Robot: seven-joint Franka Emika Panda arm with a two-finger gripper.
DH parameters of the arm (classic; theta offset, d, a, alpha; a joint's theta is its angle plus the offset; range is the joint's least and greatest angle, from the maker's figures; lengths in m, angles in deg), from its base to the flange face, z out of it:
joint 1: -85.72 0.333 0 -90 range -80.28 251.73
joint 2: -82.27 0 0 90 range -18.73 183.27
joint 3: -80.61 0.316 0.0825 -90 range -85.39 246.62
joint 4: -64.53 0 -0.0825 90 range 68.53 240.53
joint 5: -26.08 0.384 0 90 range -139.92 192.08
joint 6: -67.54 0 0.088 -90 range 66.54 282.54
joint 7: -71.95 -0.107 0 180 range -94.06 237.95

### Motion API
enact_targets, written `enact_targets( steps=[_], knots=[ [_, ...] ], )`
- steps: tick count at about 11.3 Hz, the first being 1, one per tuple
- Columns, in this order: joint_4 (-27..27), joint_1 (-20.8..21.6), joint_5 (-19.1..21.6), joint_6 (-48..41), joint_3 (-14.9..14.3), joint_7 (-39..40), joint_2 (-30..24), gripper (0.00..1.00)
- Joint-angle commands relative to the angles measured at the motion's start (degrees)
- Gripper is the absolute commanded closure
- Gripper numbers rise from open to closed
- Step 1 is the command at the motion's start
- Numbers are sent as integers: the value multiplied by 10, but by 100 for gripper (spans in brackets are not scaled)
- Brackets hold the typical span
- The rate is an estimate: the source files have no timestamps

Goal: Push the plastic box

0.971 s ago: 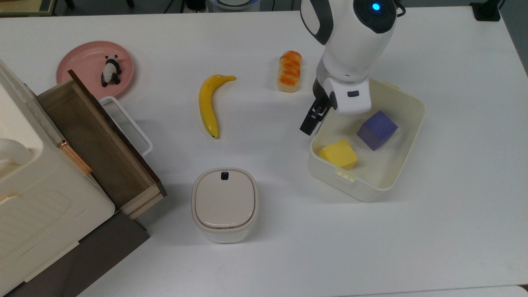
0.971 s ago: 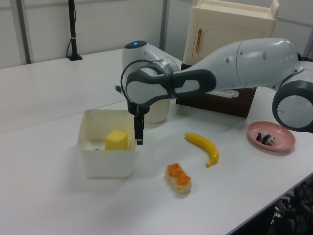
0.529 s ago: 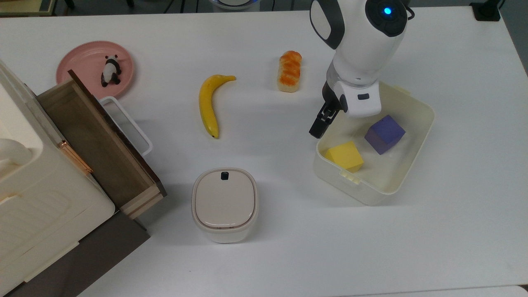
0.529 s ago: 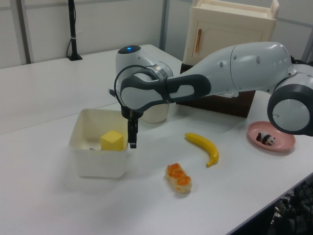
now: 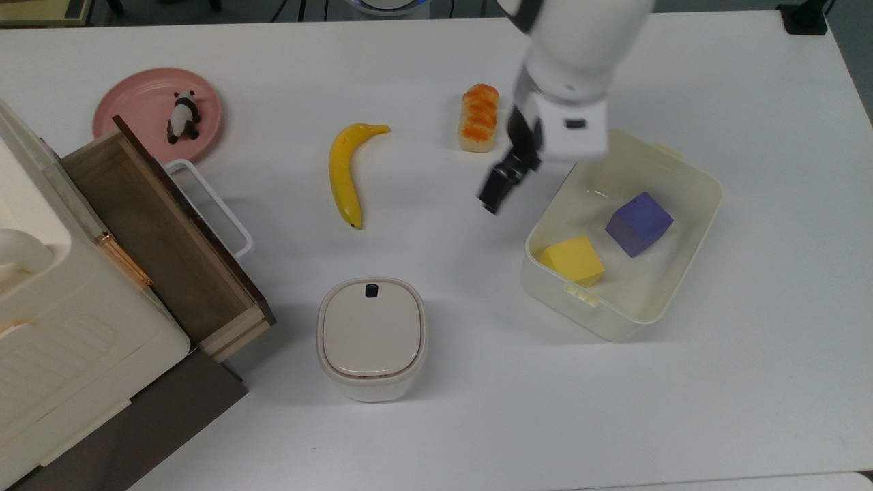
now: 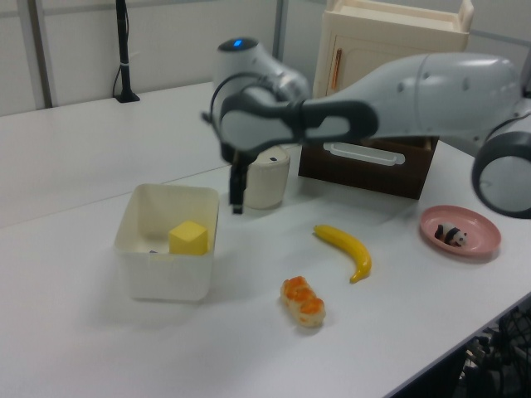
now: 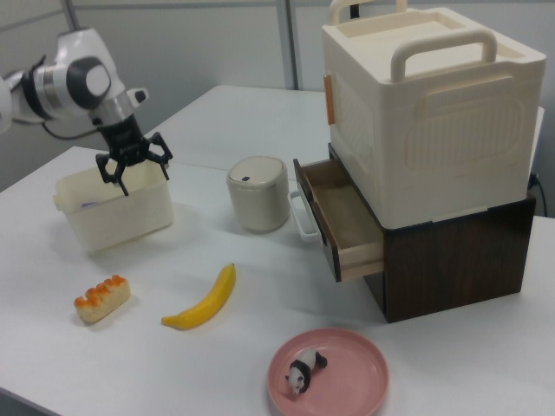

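Gripper (image 7: pixel 139 172) fingers spread, empty, raised beside large cream-white rectangular plastic box (image 5: pixel 689 218); purple cube (image 5: pixel 639 224) probably hidden in left view.

From the top view we look straight down on the black two-finger gripper (image 5: pixel 492 198). The left view and right view face it at a slant, from above table height; both share the yellow curved banana (image 6: pixel 348 249) (image 7: pixel 202 301) beside it.

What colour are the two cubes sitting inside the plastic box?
One cube is yellow, the other purple; the top view shows both best inside the cream-white plastic box.
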Motion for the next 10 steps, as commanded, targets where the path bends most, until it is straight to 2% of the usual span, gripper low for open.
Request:
enact_targets(
  steps=[1,3,5,7,10],
  knots=[
    [37,-122,4,-136,58,-216,-121,0],
    [40,-197,7,-150,89,-319,-145,0],
    [36,-231,24,-151,85,-335,-146,0],
    [21,-231,24,-176,76,-361,-147,0],
    [20,-235,24,-171,73,-354,-144,0]
  ],
)
